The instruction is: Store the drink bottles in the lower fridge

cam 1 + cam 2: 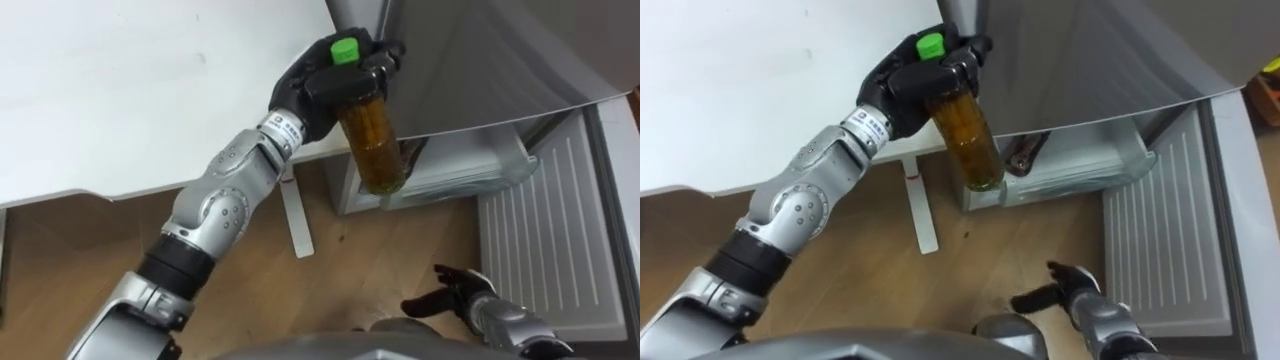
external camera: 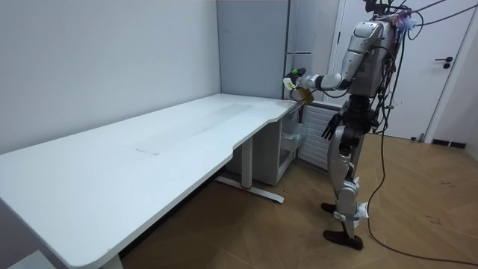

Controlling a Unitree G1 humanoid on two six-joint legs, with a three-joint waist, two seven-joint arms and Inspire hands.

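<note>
The left hand (image 1: 318, 82) is clenched round the upper part of the bottle (image 1: 374, 142), fingers wrapped just below the green cap (image 1: 345, 49). The bottle is clear, holds amber liquid and is carried in the air with the cap uppermost. In the eye views its base overlaps the front of the pale drawer (image 1: 465, 170) in the lower fridge compartment. In the room view the bottle is at chest height, close to the front of the grey fridge (image 1: 480, 60) and above the corner of the white table (image 1: 120, 90). The lower fridge door (image 1: 550, 235) is swung open, with its white ribbed inner panel facing up toward the camera. The right hand (image 1: 458, 292) hangs low by the hip, released, fingers loosely extended, holding nothing. The robot stands upright on the wooden floor (image 1: 380, 260) at the table end, before the fridge, left arm extended toward it
</note>
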